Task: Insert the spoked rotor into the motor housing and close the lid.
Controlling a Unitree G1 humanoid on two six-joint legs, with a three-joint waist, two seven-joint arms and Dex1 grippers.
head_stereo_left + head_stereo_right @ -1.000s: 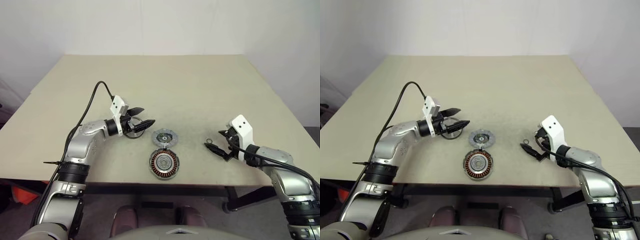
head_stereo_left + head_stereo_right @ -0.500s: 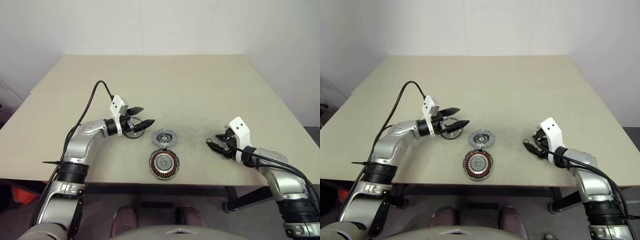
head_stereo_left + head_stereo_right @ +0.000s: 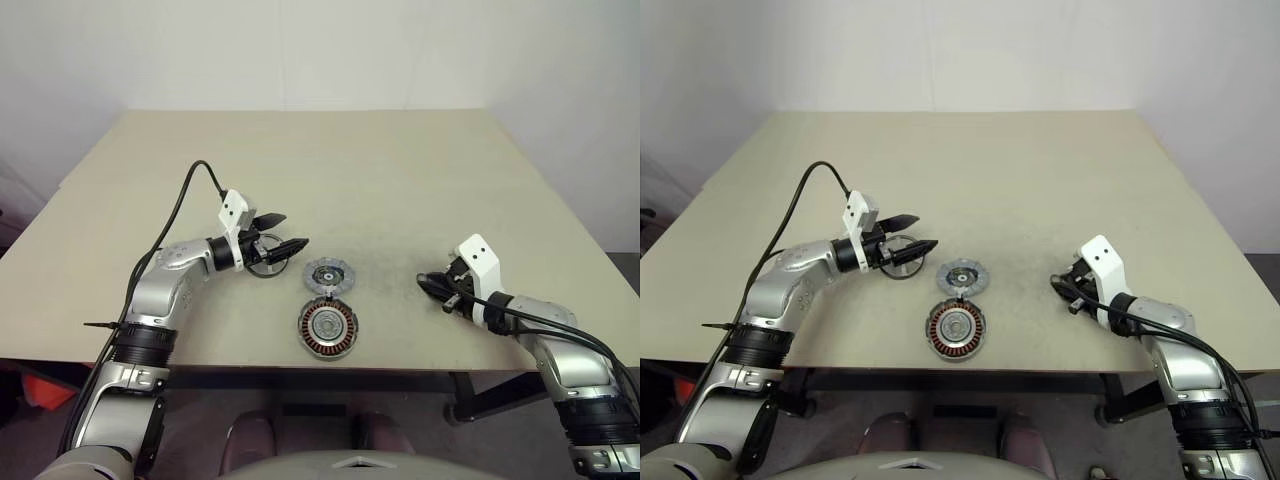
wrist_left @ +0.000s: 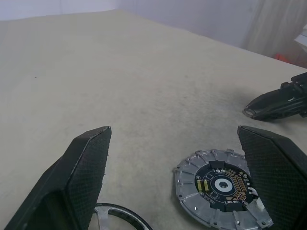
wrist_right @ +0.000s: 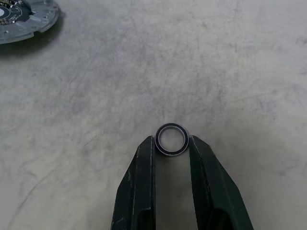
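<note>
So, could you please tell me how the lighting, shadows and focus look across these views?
Head views: soft, even light, weak shadows under the motor housing and the table without glare. Left wrist view: the left gripper fingers look soft up close, the round circuit-board disc reads clearly. Right wrist view: the small ring between the right gripper fingertips is sharp, with little shadow.

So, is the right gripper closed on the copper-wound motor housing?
No, the right gripper pinches a small thin ring between its fingertips; the motor housing lies apart, untouched.
</note>
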